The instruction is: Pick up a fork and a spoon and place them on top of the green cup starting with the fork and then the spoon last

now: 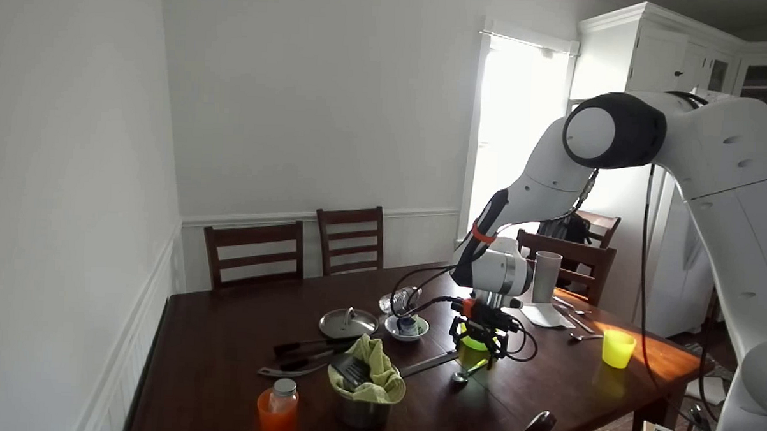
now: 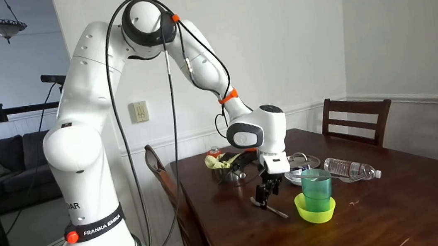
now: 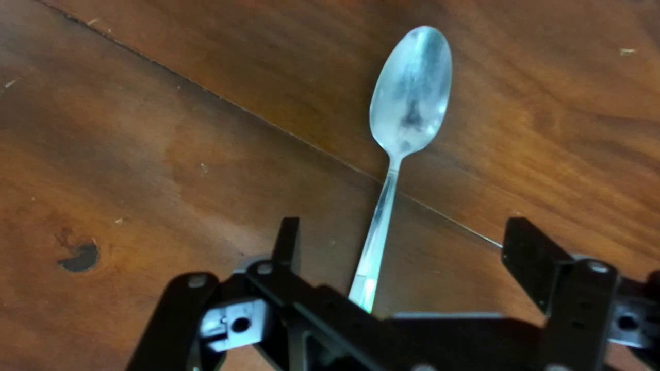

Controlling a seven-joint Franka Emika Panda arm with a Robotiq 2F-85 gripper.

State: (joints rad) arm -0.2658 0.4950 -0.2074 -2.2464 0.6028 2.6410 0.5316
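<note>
A silver spoon point(image 3: 411, 103) lies on the wooden table in the wrist view; the end of its handle is hidden. It also shows in both exterior views point(image 1: 460, 377) point(image 2: 277, 213). My gripper point(image 3: 402, 247) is open just above it, the handle between the fingers. The green cup point(image 2: 318, 196), translucent and teal-looking, stands upright in a lime-green bowl point(image 2: 316, 216), beside my gripper. The fork point(image 2: 349, 178) lies across its rim, tines sticking out. In an exterior view, cup and bowl are partly hidden behind my gripper point(image 1: 477, 353); there I cannot tell them apart.
A pot with a cloth point(image 1: 364, 411), an orange cup point(image 1: 279, 419), a lid point(image 1: 338, 329), a white bowl point(image 1: 407, 329) and a plastic bottle point(image 2: 345, 168) stand or lie around. A yellow cup point(image 1: 618, 349) and utensils near white paper point(image 1: 546, 315) are nearer the robot base.
</note>
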